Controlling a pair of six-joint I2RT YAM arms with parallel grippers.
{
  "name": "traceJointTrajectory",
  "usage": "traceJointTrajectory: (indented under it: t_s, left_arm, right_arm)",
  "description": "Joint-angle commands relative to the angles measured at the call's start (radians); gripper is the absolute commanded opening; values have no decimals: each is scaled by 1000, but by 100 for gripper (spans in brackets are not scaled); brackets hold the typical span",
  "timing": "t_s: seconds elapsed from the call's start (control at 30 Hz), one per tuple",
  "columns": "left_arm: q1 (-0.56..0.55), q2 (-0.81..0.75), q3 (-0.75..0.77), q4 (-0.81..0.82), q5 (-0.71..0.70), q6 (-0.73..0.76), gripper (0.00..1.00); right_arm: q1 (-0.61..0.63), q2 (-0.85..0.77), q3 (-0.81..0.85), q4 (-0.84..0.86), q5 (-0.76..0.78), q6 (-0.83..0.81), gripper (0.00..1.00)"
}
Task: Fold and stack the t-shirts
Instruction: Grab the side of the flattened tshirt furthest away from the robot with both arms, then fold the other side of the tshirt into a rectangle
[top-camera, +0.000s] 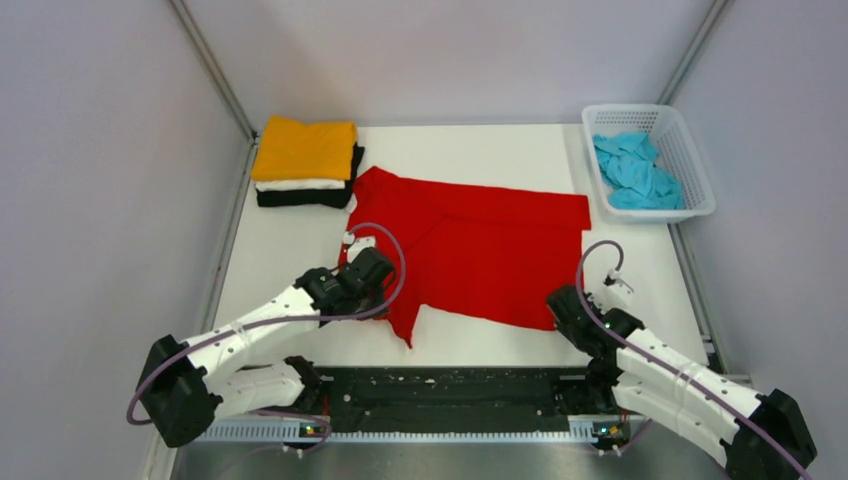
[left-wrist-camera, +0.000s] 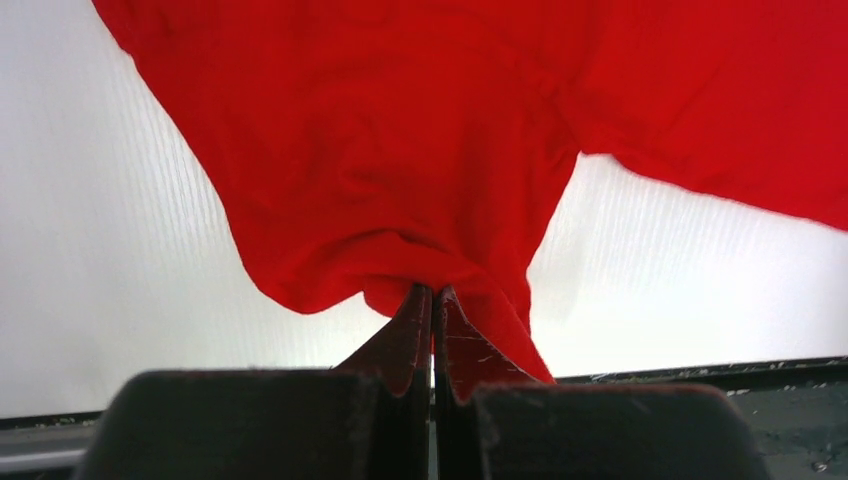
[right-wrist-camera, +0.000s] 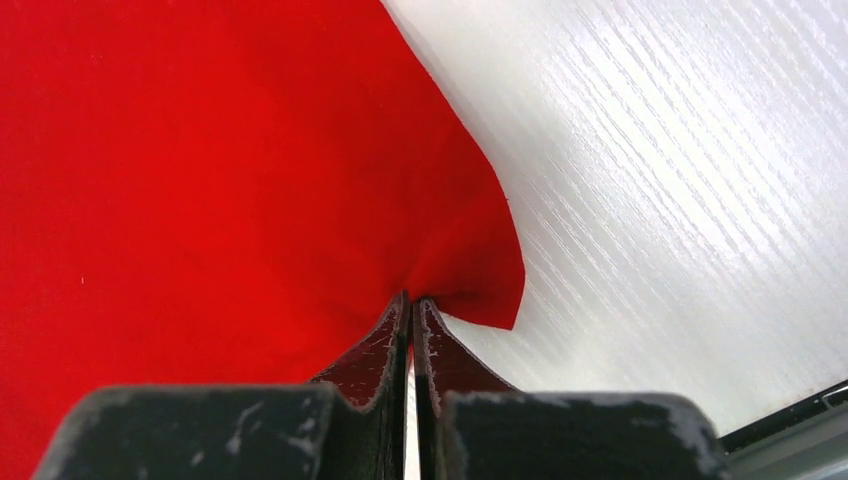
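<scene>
Where the white table carries the work, the bright red cloth t-shirt lies spread out near its middle and serves as the reference for every position below.

Far-left of the red shirt, just beside its far-left corner, stands a stack of three folded shirts. The orange-yellow t-shirt is on top, the white t-shirt beneath it, and the black t-shirt at the bottom.

At the red shirt's near-left part, my left pincer is closed tight on a bunched fold of the red cloth. The fabric puckers away from the tips, and a pointed flap of it reaches toward my bases.

At the red shirt's near-right corner, my right pincer is likewise pressed together, with that corner of the cloth pinched between its two sides.

Far-right of the red shirt, near its far-right corner, sits the white plastic lattice basket. The light blue t-shirt lies crumpled inside it.
</scene>
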Motion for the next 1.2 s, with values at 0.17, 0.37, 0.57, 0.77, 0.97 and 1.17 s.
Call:
traceJointTrajectory:
  t_s: [0.17,0.37,0.57,0.77,0.97,1.17]
  left_arm:
    - [161,69,128,185,100,137,0]
    - [253,208,280,225,98,213,0]
    - [324,299,413,298,123,352,0]
    - [360,411,550,341,131,503,0]
    - [413,528,653,360,164,580,0]
    - [461,646,740,403,227,604,0]
  right_arm:
    - [-23,32,139,86,82,-227,0]
    - [-146,83,190,218,42,-400,0]
    - [-261,147,226,348,-22,-514,0]
    - [-319,231,263,437,-53,-581,0]
    - [-426,366,326,497,-177,-615,0]
    - [-482,550,420,517,-280,-645,0]
